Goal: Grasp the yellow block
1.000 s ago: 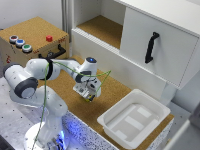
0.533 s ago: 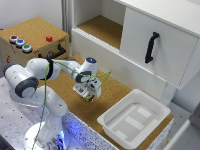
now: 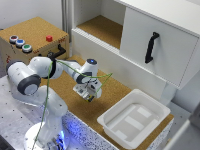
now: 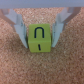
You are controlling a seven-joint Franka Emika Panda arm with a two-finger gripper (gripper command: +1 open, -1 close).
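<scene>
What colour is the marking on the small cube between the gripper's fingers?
Dark, an upside-down U-shaped mark on the small yellow-green cube, clearest in the wrist view.

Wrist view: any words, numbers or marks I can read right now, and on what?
An upside-down "U" with a short stroke under it: a dark mark on the face of the yellow block, which sits between the end effector fingers; it may be a symbol, not a letter.
Exterior view: no readable text; the buttons on the cork box show no visible labels.

The yellow block point(image 4: 40, 38) is hidden beneath the arm in the exterior view.
</scene>
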